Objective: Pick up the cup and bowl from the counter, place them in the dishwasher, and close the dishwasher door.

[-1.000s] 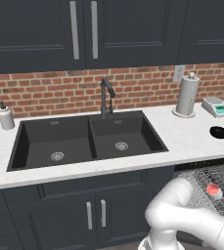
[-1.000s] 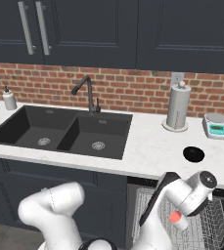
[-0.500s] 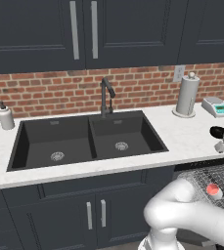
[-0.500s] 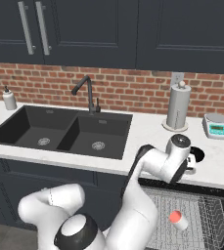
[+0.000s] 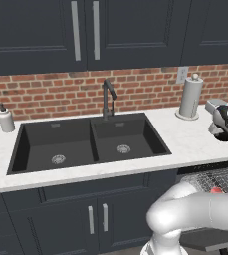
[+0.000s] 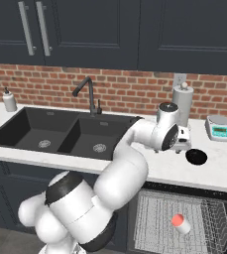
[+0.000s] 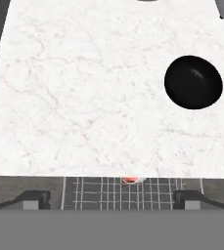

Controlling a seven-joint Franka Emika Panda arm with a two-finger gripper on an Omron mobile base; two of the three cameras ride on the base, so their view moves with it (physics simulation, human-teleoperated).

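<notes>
The gripper (image 6: 183,147) hung spread and empty over the counter (image 6: 149,171), just beside the bowl (image 6: 196,157); the cup (image 6: 180,223) already lay in the dishwasher (image 6: 177,224) rack. To my eye it needed to centre over 1 rim edge, descend squarely, then pinch

The cup (image 7: 130,180) shows as a red sliver past the counter (image 7: 84,97) edge — the dishwasher (image 6: 184,223) rack shows only as a narrow strip there.

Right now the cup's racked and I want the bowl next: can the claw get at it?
Probably yes: the claw hangs open beside the bowl, which sits alone on bare counter with nothing over it.
</notes>
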